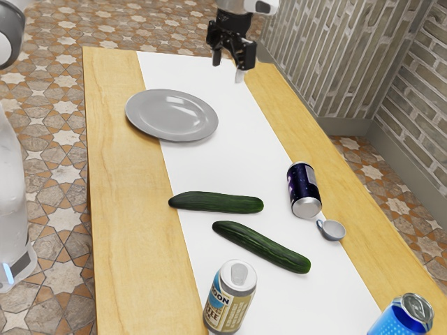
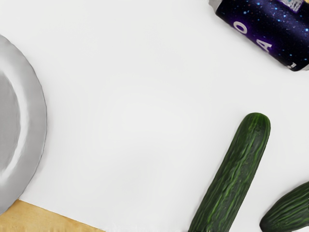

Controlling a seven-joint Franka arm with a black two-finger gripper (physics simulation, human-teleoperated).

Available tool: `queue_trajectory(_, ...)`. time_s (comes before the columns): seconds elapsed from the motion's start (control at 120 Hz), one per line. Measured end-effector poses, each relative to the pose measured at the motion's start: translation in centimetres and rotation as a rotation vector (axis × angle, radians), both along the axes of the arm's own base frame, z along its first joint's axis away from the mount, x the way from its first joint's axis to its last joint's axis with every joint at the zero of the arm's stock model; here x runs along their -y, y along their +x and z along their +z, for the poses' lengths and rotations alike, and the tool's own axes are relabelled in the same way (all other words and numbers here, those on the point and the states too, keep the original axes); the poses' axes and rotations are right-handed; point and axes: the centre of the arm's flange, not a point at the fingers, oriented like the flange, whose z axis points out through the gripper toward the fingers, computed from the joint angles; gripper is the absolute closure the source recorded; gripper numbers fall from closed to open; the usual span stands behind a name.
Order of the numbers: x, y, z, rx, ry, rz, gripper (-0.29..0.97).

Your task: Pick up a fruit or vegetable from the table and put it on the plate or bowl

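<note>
gripper (image 1: 229, 61): hovering over the far end of the white mat (image 1: 230, 153), jaws standing apart, gripping nothing
cucumber (image 1: 216, 202): lying on the mat, well apart from the plate (image 1: 171, 115)
plate: sitting empty
progress: nothing done yet; grasp, carry and drop all remaining

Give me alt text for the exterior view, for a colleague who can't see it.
The open gripper hangs empty above the table at its far end, beyond the empty grey plate. Two cucumbers lie nearer the camera on the white strip, with a dark can on its side, a small grey cup and two more cans.
</note>
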Motion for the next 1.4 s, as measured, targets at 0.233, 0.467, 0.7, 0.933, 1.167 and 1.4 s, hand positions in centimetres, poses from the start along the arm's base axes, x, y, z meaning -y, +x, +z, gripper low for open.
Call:
queue_trajectory(0.233, -3.5, -0.4, -1.0, -0.052, -0.044, 0.306, 0.0)
queue_trajectory(0.467, -1.6, 3.3, -6.8, -0.214, -0.049, 0.448, 0.0)
queue_trajectory(0.7, 9.2, 4.7, -16.6, -0.272, 0.026, 0.223, 0.0)
queue_trajectory(0.933, 9.9, 0.4, -21.2, -0.139, 0.025, 0.162, 0.0)
queue_trajectory(1.167, 11.5, 1.1, -22.6, -0.052, 0.037, 0.058, 0.0)
queue_trajectory(1.4, 11.6, 1.0, -22.6, -0.011, 0.041, -0.067, 0.0)
